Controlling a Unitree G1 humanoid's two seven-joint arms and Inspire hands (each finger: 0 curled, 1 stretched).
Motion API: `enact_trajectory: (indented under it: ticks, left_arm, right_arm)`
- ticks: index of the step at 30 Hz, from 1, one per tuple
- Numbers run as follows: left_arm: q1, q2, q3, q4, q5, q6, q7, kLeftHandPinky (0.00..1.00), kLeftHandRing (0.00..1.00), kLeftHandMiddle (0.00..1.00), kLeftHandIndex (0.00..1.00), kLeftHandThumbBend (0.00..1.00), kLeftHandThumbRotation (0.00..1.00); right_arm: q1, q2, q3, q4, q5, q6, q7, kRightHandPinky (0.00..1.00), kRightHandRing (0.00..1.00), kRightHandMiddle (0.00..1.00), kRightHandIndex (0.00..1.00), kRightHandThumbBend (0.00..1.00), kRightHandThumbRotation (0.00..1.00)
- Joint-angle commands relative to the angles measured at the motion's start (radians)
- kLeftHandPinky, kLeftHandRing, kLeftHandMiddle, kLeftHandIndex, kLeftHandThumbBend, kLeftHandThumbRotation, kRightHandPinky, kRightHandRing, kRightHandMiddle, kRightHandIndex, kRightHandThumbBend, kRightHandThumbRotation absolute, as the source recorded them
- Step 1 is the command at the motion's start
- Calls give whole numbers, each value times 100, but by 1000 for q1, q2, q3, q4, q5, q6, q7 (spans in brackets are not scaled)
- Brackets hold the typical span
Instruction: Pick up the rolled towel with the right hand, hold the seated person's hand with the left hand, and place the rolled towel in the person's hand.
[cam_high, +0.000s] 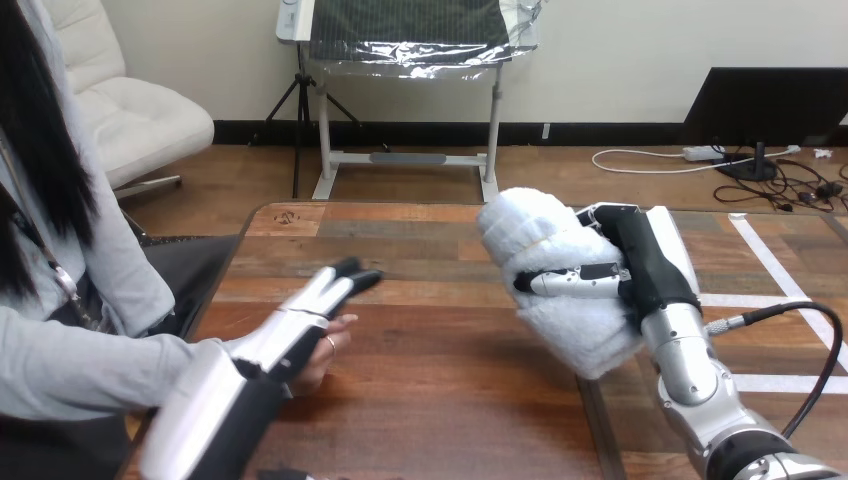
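Right hand of my rig grips the rolled towel.
Left hand, fingers straight, lies over the person's hand.

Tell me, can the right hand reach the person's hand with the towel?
Probably: bare table lies between the right hand, gripping the rolled towel, and the person's hand, though the left hand covers most of it.
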Motion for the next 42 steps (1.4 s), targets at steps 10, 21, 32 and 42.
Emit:
enact_trajectory:
  ticks: [10,21,32,42]
  left_arm:
    - [-79,116,36,0,0,84,58,80,89,93,91,100,19]
    - [-113,178,34,29,24,126,91,83,90,94,92,100,17]
    - [-156,233,21,61,48,187,100,85,91,93,93,100,22]
    - [-193,276,1,107,51,224,95,83,91,92,92,100,19]
  right_arm:
    - [-37,14,-37,-54,31,-81,-5,26,32,46,46,79,0]
    - [-25,17,-44,-56,26,-118,-14,27,33,46,46,78,0]
    - [-12,17,-39,-56,8,-144,-61,27,33,46,47,79,0]
    - [-1,19,-41,-59,13,-163,-56,27,33,45,47,79,0]
